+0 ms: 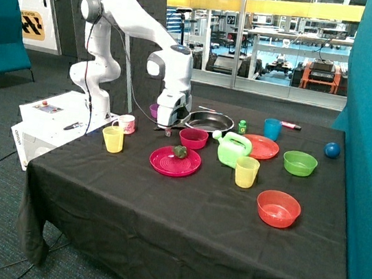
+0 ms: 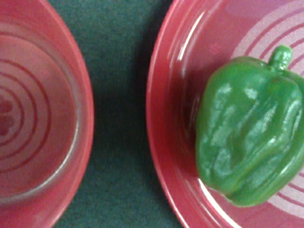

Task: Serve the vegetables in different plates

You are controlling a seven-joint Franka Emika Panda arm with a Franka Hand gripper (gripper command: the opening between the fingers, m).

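One dark green toy pepper (image 1: 180,152) lies on the magenta ridged plate (image 1: 168,167) near the middle of the table. In the wrist view the pepper (image 2: 249,142) fills one side, lying inside the plate's rim (image 2: 164,118). The orange-red plate (image 1: 266,149) sits further back, partly behind a green watering can (image 1: 233,149); its visible part is bare. My gripper (image 1: 168,130) hangs low over the cloth just behind the magenta plate, between a pink mug and the magenta bowl. I see no other vegetable.
A magenta bowl (image 1: 194,138) stands beside the plate and shows in the wrist view (image 2: 38,118). Around are two yellow cups (image 1: 113,138) (image 1: 246,172), a red bowl (image 1: 278,208), a green bowl (image 1: 300,162), a black pan (image 1: 209,121), a blue cup (image 1: 272,129), a pink mug (image 1: 126,124) and a blue ball (image 1: 332,150).
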